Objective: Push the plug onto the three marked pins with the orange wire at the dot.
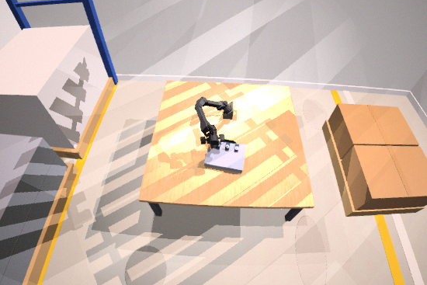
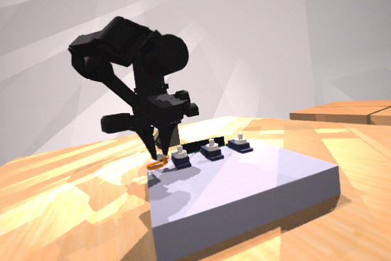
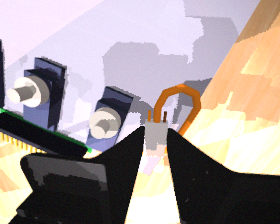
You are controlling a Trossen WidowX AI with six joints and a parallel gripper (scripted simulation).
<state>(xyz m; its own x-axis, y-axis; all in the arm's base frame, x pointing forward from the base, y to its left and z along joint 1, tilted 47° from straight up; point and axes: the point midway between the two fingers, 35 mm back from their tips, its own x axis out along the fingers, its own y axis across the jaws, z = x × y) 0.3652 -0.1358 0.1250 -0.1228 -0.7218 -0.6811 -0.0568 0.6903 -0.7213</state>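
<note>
My gripper (image 2: 161,158) (image 3: 155,131) is shut on the small light grey plug (image 3: 156,136), held between its fingertips. The orange wire (image 2: 152,165) (image 3: 181,89) loops out from one end of the plug; short dark and orange wire stubs (image 3: 165,116) (image 3: 149,115) show beside it. The fingertips are low at the left corner of the pale lavender holder (image 1: 224,161) (image 2: 249,180) (image 3: 80,45) in the exterior view. In the wrist view, a row of gold pins (image 3: 19,145) sticks out below a black, green-edged strip (image 3: 44,134) to the left. The marked band and dot cannot be made out.
Several blue servos with white hubs stand near the strip; the nearest servo (image 2: 180,158) (image 3: 111,102) is close beside the left finger in the wrist view. The wooden table (image 1: 175,184) surrounds the holder. Cardboard boxes (image 1: 384,165) stand off the table to the right.
</note>
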